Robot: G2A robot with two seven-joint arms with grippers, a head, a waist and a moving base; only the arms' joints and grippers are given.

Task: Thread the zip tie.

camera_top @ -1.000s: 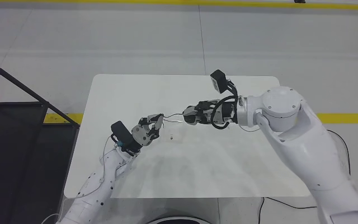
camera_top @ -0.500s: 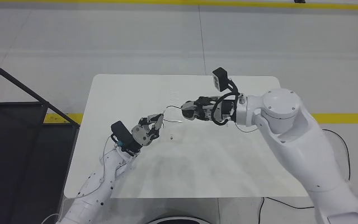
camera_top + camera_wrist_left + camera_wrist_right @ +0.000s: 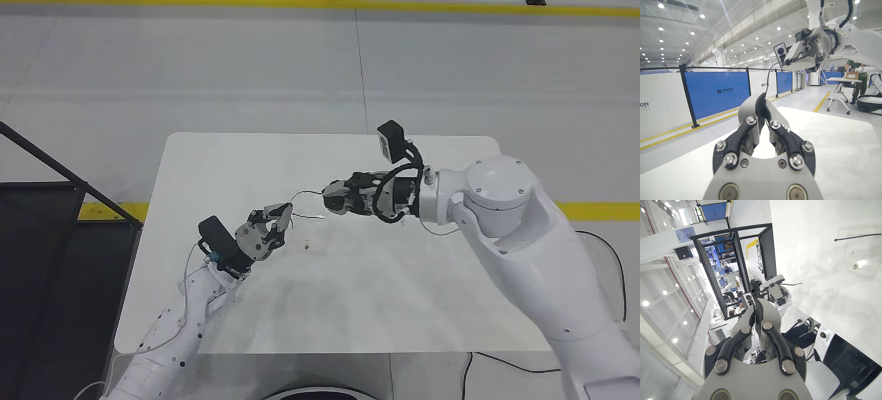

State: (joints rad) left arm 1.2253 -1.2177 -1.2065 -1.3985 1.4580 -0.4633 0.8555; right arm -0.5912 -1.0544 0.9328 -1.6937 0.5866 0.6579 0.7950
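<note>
Left fingers [image 3: 748, 106] and my right fingers [image 3: 770, 311] each pinch the zip tie [image 3: 768, 79]; right shifted toward ten o'clock, bowing it, threading undone.

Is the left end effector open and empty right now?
No, the left end effector is shut on the black zip tie, whose strap runs up to the right end effector.
</note>
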